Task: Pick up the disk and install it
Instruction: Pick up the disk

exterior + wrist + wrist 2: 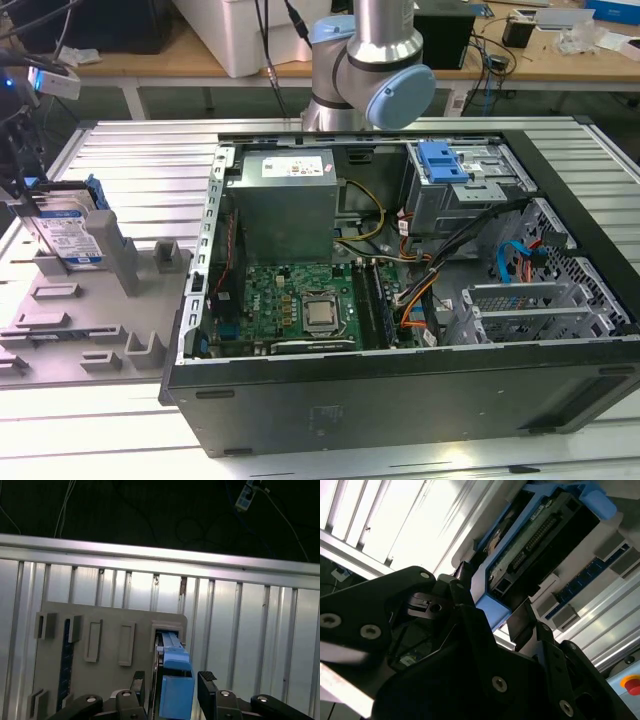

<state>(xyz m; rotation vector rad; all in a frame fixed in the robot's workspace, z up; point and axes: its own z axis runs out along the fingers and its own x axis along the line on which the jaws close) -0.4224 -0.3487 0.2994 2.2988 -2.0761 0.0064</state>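
Gripper [172,680], nearest the lens in both wrist views, straddles the top edge of the disk [175,700]. You can tell from these pictures that it is not clenched on the disk. The disk stands on edge, a blue rail upright at each side, in a slot of the grey fixture tray [105,625]. The upper end of the disk, with its connector, shows in the second wrist view [540,535]. Take the computer case [400,390] as your landmark. In the exterior view the tray [60,320] lies outside the case, just beside its wall on the exterior view's left, and the disk [72,235] rises from the tray's far end. Both tray and case rest on the slatted metal table [140,160]. Inside the case you find the motherboard [290,300] toward the near wall and the power-supply box [285,205] behind it. The drive cage [470,195], capped by a blue bracket [440,160], sits in the far corner on the exterior view's right. Beyond the case's far wall stands the arm's base [370,60], with workbenches behind it. Judged from this, the task is at its start: the disk appears seated in its slot, not lifted clear, and nothing of the installation is done, since the disk is outside the case.
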